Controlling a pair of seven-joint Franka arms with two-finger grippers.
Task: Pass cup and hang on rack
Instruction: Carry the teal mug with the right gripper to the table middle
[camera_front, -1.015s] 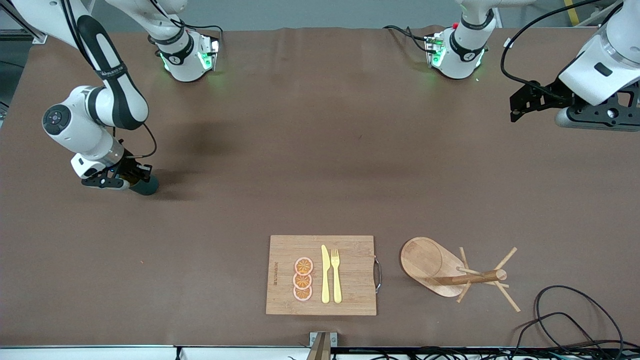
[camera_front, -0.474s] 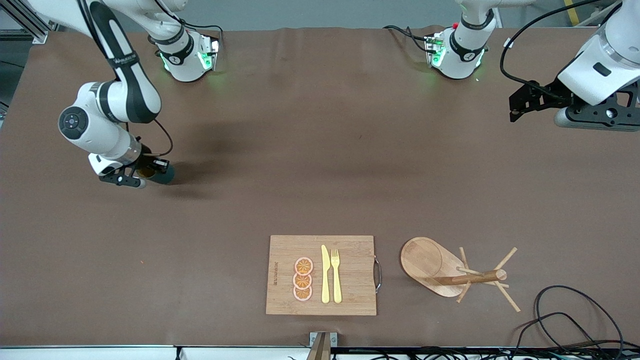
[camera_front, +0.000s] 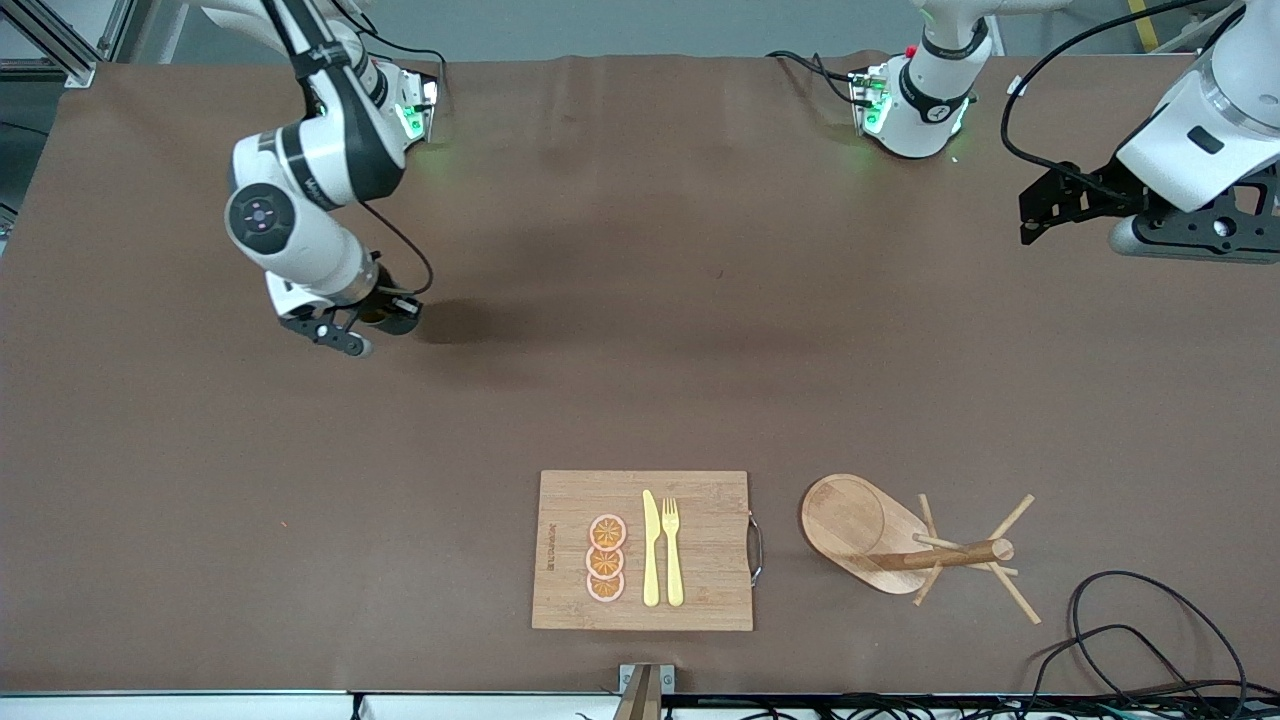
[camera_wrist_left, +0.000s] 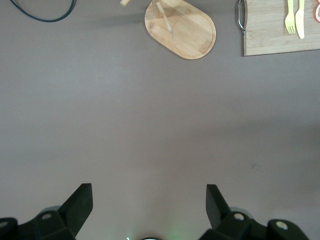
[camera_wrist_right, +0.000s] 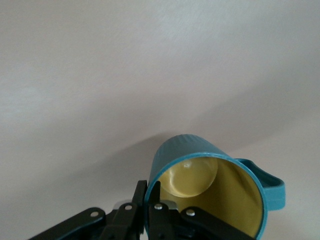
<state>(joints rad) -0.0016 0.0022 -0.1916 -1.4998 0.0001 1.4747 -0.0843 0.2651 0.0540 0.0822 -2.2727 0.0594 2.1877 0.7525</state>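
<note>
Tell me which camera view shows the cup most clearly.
The right wrist view: the cup is at its lower right, teal outside, yellow inside, handle visible, its rim pinched by the right claw. The front view shows only a dark bit of the cup under that arm. The left wrist view does not show it.

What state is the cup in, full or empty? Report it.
Empty. The right wrist view looks into the cup, held by the right gripper pinching its rim: only the bare yellow inside and bottom show.

right gripper (camera_wrist_right: 148, 207) pinches the cup (camera_wrist_right: 210, 192) by its rim wall, one finger inside, one outside; handle (camera_wrist_right: 270, 182) sideways, plain table (camera_wrist_right: 125, 75) beneath.
</note>
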